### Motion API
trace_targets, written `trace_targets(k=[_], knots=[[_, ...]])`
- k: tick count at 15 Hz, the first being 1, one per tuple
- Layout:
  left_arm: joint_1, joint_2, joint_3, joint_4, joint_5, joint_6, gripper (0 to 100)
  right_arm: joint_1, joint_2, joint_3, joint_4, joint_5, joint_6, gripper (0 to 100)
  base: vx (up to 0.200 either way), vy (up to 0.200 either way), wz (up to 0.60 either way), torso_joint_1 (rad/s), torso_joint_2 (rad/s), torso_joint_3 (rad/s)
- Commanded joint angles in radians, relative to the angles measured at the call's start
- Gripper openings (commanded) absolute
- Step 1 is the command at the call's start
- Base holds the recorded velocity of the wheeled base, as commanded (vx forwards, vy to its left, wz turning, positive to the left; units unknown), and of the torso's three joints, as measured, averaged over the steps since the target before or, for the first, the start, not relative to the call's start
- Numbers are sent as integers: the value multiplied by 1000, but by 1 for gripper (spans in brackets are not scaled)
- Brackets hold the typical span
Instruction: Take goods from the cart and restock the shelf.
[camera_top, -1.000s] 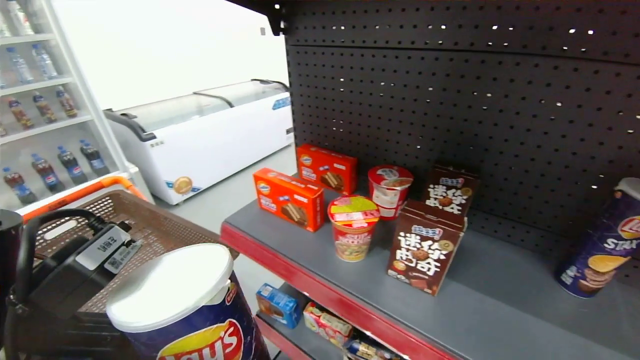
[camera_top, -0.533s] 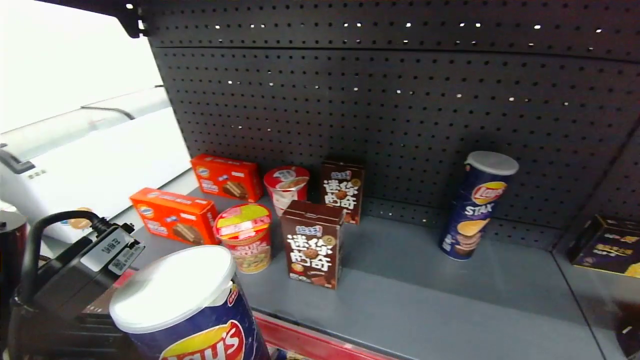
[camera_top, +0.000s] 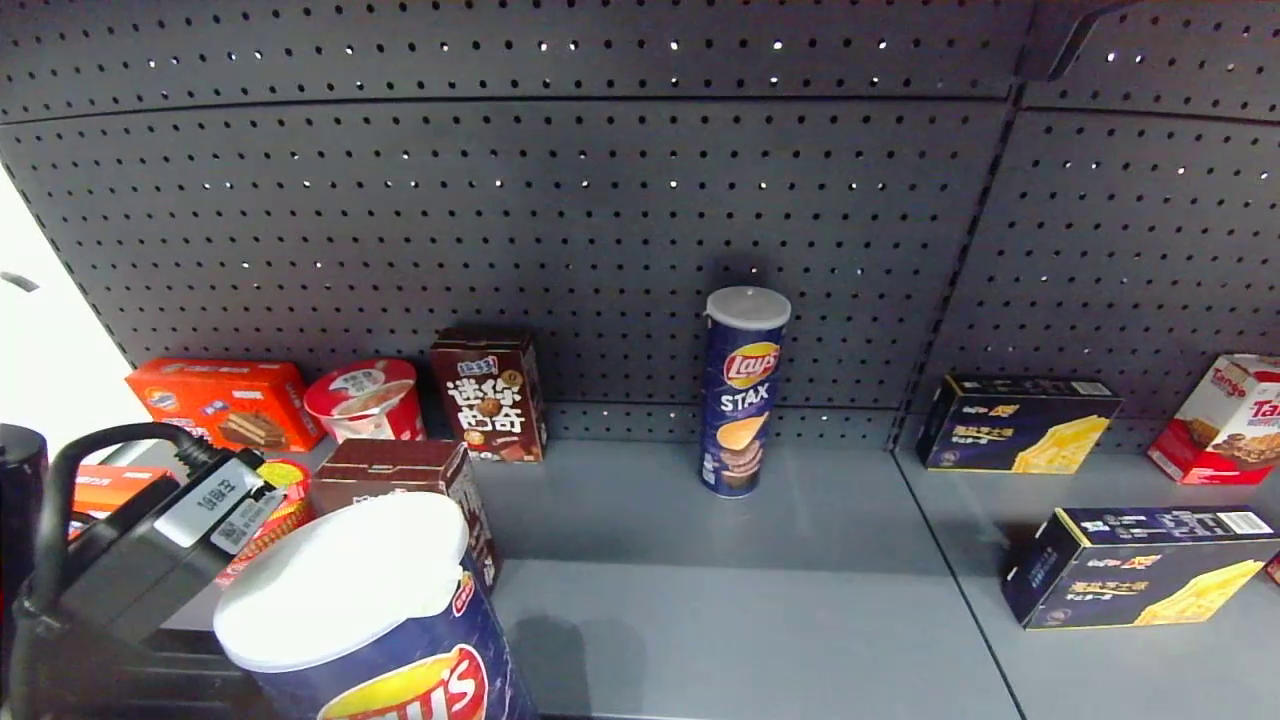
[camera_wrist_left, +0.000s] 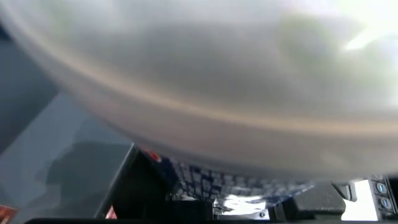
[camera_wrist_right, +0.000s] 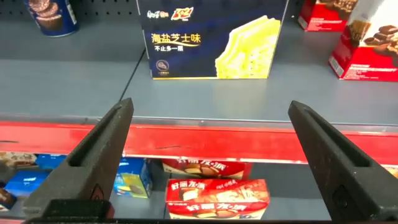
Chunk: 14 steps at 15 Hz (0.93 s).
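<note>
Shelf (camera_top: 700, 600) ahead has bare deck left of the standing can (camera_top: 743, 390), forward-right of your left end effector (camera_wrist_left: 230, 193); it's clenched on the held chips can (camera_top: 370, 620), axis upright; right end effector (camera_wrist_right: 217, 162) released, empty, farther right.

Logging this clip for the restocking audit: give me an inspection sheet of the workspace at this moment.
Surface: grey shelf, with pegboard behind.
Job's things: held can raised before the shelf's left part; shelf can upright near the pegboard.
Clutter: orange box, cup, brown boxes, blue boxes, red box.
End effectors: left end effector grips the held can; right end effector open, empty, before the shelf's red lip.
Cables: black cable looped at the left wrist.
Surroundings: more packs on a lower level.
</note>
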<state>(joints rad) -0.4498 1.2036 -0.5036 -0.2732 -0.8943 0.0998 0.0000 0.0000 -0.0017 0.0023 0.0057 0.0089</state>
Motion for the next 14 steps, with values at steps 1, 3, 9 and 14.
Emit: trace_targets(k=[1,3,9,14], knots=[[0,-3,-1,0,1,0,0,0,2,0,-1,0,0,100,0,0,0,0,0,0],[2,-4,0,0,3,0,0,0,2,0,-1,-1,0,100,0,0,0,0,0,0],[-21,-4,-6,-1,43,15,0,0,2,0,-1,0,-1,100,0,0,0,0,0,0],[-147,4,-24,3,205,20,0,15,60,-8,4,20,-56,100,0,0,0,0,0,0]])
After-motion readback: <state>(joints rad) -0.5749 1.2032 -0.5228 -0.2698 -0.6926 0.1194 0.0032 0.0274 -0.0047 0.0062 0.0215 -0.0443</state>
